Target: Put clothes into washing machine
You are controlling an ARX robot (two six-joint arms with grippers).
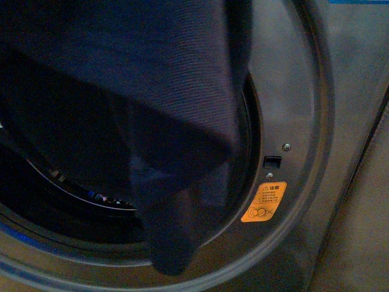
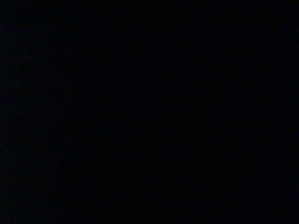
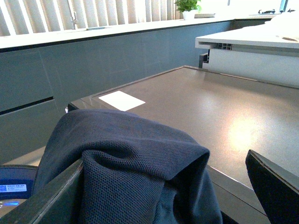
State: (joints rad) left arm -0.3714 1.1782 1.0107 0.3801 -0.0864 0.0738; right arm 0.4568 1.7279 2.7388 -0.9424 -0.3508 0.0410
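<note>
A large navy-blue ribbed piece of the clothes (image 1: 152, 91) hangs across the round port of the grey washing machine (image 1: 340, 121), its lowest fold drooping over the dark rubber rim (image 1: 243, 152). Behind it a little of the drum (image 1: 91, 196) shows. No arm appears in the front view. In the right wrist view my right gripper (image 3: 163, 186) is open above the machine's flat top (image 3: 210, 107), with the navy clothes (image 3: 126, 158) bunched and draped over one of its fingers (image 3: 42, 200). The left wrist view is dark, so nothing of the left gripper shows.
An orange warning sticker (image 1: 264, 202) sits on the port's right side, below a small latch slot (image 1: 271, 162). A white label (image 3: 121, 100) lies on the machine's top. Beyond it are a grey wall, a white counter (image 3: 252, 42) and a potted plant (image 3: 188, 7).
</note>
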